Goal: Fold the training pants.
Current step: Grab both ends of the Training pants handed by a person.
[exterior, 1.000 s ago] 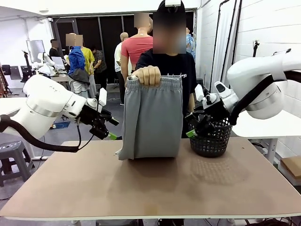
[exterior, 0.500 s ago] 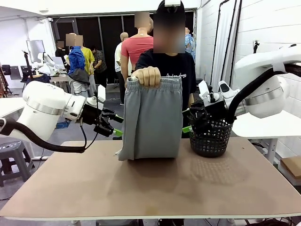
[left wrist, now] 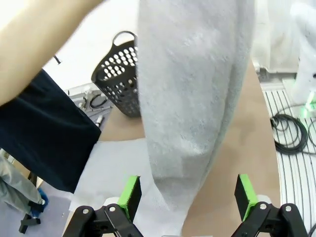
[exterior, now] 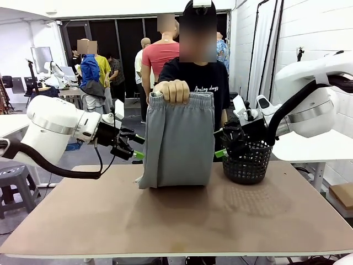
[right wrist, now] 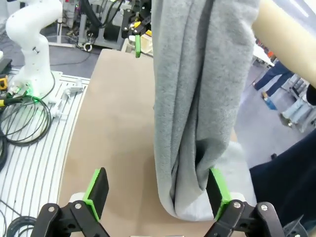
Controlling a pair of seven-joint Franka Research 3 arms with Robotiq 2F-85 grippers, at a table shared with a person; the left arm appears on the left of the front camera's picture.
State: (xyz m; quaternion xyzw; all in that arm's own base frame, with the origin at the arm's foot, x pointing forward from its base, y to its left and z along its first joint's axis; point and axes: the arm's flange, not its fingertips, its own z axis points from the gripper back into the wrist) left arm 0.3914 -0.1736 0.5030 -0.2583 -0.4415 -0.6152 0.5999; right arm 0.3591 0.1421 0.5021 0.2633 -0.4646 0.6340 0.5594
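Observation:
A person's hand [exterior: 172, 90] holds the light grey training pants [exterior: 179, 138] up by the ribbed waistband, and their folded lower end rests on the table. My left gripper [exterior: 138, 147] is open just off the pants' left edge. My right gripper [exterior: 220, 144] is open just off the right edge. In the left wrist view the pants [left wrist: 192, 98] hang ahead of the open gripper [left wrist: 187, 197], between the lines of its green pads [left wrist: 130, 195]. In the right wrist view the pants [right wrist: 197, 98] hang likewise ahead of that open gripper [right wrist: 157, 192].
A black mesh basket [exterior: 247, 163] stands on the brown table [exterior: 182, 221] at the back right, behind my right gripper; the left wrist view shows the basket [left wrist: 118, 74] beyond the pants. The person stands at the far edge. Cables [right wrist: 22, 116] lie off the table's side.
Both grippers have closed in on the hanging pants from either side, the left rising and moving right, the right moving left. The person's hold on the pants is unchanged.

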